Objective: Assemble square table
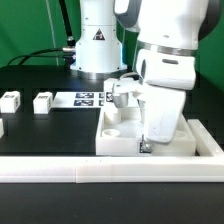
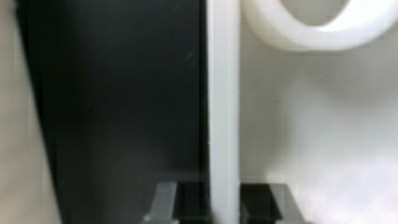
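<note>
The square table's top [image 1: 116, 137] is a white slab with a raised rim. It lies on the black table, sockets up, a short gap behind the front border wall. My gripper [image 1: 147, 144] reaches straight down onto its front part. In the wrist view my gripper [image 2: 222, 204] has its two dark fingers [image 2: 178, 203] on either side of the slab's thin white rim [image 2: 221, 100], shut on it. A round corner socket [image 2: 317, 24] shows beyond. Two white tagged legs [image 1: 10, 99] [image 1: 42, 101] stand at the exterior view's left. A third [image 1: 2, 127] shows at the left edge.
The long white border wall [image 1: 100, 176] runs along the front. The marker board [image 1: 88, 98] lies in front of the robot's base [image 1: 98, 50]. A small white tagged block [image 1: 122, 91] sits behind the slab, partly hidden by my arm.
</note>
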